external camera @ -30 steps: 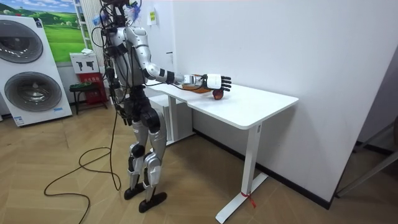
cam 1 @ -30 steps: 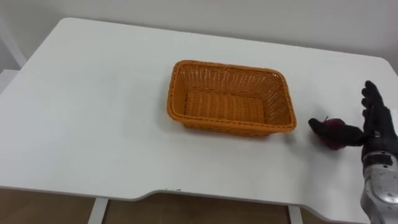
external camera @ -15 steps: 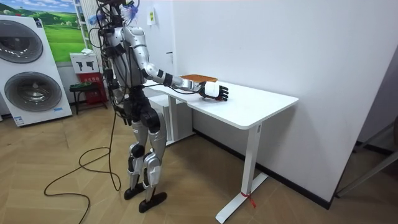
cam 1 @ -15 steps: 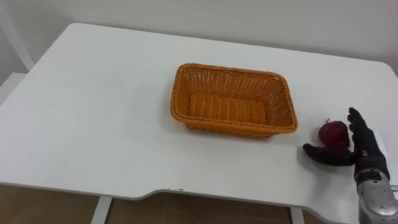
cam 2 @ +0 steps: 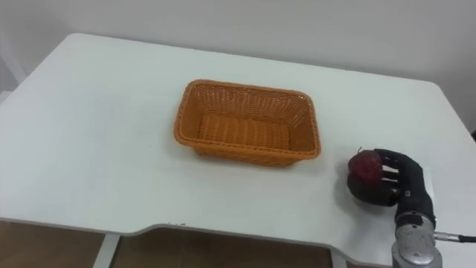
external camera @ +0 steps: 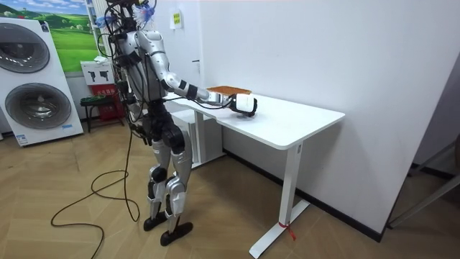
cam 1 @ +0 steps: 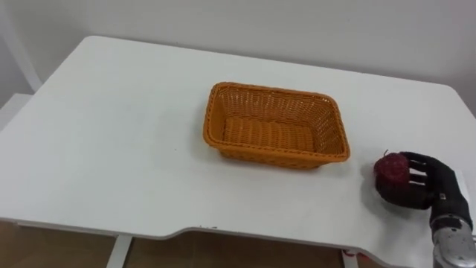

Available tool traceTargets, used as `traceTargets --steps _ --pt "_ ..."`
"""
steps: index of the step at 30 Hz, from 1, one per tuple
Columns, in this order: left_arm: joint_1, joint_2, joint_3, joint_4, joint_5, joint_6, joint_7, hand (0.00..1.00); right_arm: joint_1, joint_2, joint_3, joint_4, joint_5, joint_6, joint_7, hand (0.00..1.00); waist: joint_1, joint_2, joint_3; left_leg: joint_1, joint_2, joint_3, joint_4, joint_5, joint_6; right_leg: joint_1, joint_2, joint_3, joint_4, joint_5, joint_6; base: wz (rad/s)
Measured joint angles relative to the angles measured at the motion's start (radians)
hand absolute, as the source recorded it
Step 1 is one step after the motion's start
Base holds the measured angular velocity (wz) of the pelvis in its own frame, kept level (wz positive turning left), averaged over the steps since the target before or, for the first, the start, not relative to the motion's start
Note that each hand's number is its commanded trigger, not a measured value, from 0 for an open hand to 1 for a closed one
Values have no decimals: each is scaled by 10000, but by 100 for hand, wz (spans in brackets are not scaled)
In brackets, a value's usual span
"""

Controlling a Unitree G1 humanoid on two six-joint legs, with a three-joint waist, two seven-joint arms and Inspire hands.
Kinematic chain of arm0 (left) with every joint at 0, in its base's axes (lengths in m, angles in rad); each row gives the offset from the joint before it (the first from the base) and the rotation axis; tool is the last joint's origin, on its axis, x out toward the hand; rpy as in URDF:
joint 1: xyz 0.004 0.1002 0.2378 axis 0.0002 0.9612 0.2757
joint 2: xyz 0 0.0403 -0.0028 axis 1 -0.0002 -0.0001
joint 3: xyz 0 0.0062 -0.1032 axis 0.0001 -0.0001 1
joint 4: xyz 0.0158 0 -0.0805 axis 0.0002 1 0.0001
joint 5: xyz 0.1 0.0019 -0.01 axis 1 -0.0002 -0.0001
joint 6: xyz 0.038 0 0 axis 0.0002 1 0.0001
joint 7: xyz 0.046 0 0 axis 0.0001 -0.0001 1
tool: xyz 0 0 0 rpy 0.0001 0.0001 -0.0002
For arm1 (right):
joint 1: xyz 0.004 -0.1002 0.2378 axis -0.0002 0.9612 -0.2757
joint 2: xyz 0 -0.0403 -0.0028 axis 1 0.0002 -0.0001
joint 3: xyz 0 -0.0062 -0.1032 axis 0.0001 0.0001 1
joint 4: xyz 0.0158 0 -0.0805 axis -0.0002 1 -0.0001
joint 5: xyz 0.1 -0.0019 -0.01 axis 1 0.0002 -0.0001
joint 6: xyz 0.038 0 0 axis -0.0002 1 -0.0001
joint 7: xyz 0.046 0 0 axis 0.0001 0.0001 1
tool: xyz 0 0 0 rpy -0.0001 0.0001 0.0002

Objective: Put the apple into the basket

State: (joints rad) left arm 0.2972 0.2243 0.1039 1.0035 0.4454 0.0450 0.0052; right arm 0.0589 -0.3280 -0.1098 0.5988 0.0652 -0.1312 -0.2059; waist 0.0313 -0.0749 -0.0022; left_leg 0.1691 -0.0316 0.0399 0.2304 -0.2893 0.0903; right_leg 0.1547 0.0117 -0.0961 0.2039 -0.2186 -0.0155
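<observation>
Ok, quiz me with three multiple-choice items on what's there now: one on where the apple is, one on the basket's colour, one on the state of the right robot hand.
1. Where is the apple?
A. To the right of the basket, in the right robot hand
B. Inside the basket
C. To the left of the basket

2. What colour is the basket?
A. Blue
B. Orange
C. White

3. What state is the right robot hand in?
A. Open and flat
B. Shut on nothing
C. Curled round the apple

Answers:
1 A: both eye views show the apple off the basket's right end, inside the hand.
2 B: the woven walls and floor are orange.
3 C: the dark fingers and thumb wrap the red apple.
</observation>
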Motion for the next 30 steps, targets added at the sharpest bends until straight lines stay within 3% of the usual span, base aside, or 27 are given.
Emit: traceTargets --steps 9,14,18,20,22,24,30 --pt "1 -3 0 1 -2 13 1 0 0 15 14 87 329 10 114 100 15 47 1 -1 0 2 -77 -1 -1 -6 8 -34 3 17 5 0" --pt "7 -37 7 2 0 198 12 0 -8 31 9 -4 478 48 -27 100 24 93 3 -1 0 7 -64 -1 -1 -15 71 79 -2 26 9 0" --pt "-4 -49 9 22 0 201 29 0 -7 41 13 -664 442 439 -327 100 19 231 6 -98 -3 28 -87 0 0 -150 70 100 34 36 17 -2" --pt "25 -65 23 22 0 201 28 0 -7 42 13 -1043 459 452 -550 100 50 316 24 -105 2 83 -58 2 1 -215 70 103 78 35 17 -7" --pt "26 -125 144 17 6 200 16 0 -7 47 4 -1924 512 478 -877 100 22 400 -7 -259 5 95 17 2 2 -407 62 119 183 34 18 -5" --pt "41 -123 139 22 0 199 24 0 -7 51 8 -2677 589 477 -1024 100 26 408 -13 -268 16 87 14 4 -1 -406 54 138 180 35 18 0" --pt "-21 -146 98 29 51 129 32 0 -31 49 32 -4377 621 370 -1113 100 71 193 67 -238 23 38 8 7 -6 -341 62 139 149 35 17 3"
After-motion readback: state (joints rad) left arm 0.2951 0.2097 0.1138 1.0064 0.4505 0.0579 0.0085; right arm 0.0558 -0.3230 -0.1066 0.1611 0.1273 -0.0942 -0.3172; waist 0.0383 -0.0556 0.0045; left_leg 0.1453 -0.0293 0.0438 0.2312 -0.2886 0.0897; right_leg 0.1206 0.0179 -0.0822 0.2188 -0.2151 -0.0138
